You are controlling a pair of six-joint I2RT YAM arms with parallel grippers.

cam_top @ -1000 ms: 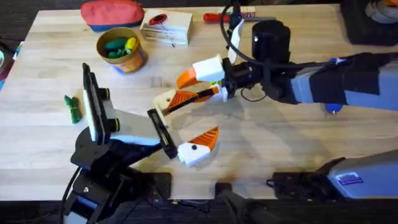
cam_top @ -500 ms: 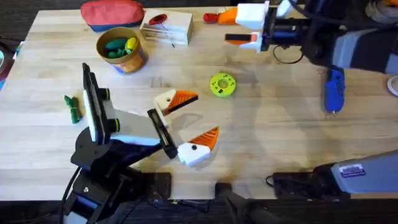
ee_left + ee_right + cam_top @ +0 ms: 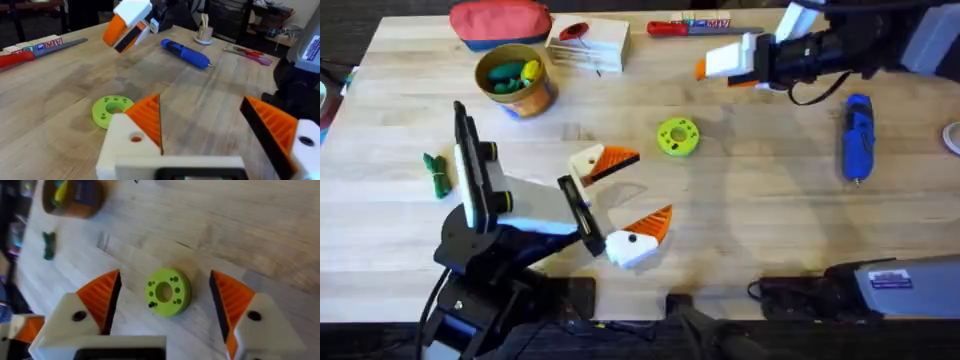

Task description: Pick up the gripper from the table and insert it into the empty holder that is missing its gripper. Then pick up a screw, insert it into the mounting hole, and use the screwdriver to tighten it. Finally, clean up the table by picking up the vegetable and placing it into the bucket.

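My left gripper (image 3: 625, 197) stands open near the table's middle. Its far white holder (image 3: 585, 160) carries an orange ribbed gripper tip (image 3: 617, 158), and orange shows through the mounting hole (image 3: 135, 138). The near finger (image 3: 638, 238) also has an orange tip. My right gripper (image 3: 720, 72) hovers open and empty at the far right, above and beyond a green disc (image 3: 167, 292) with a small dark screw-like bit on its rim. The blue screwdriver (image 3: 857, 135) lies at the right. The green vegetable (image 3: 438, 173) lies at the left. The yellow bucket (image 3: 513, 80) stands at the far left.
A red pouch (image 3: 500, 20), a wooden block (image 3: 588, 45) and a red-handled file (image 3: 685, 26) lie along the far edge. The bucket holds teal and yellow toys. Bare wood lies between the disc and the blue screwdriver.
My right gripper has pulled away from the left arm's far finger to the far right, then dropped a little toward the disc. The disc and blue screwdriver came into view. The left arm stayed still.
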